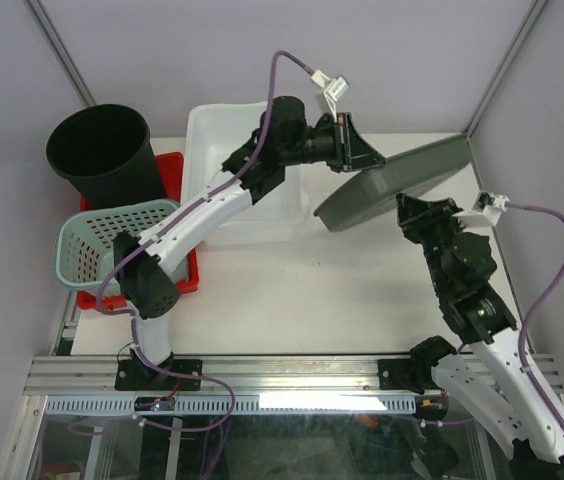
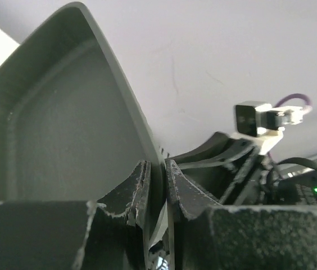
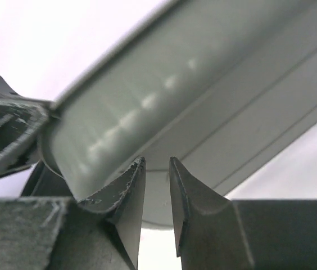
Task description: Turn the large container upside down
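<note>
While aloft, container (image 1: 412, 175) in left pincer (image 2: 157, 175).

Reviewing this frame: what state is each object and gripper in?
Large grey-green plastic container: tilted steeply, not yet upside down.
Left gripper: shut on the container's rim.
Right gripper: at the container's edge, grip unclear.
Black round bucket: upright.
Teal perforated basket: upright, on red tray.
Clear plastic bin: upright.

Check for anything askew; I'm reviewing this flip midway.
Only the grey container stands out: it hangs in mid-air, steeply tilted, with its rim pinched by the left gripper. That fits a flip under way. Nothing looks spilled or damaged.
</note>
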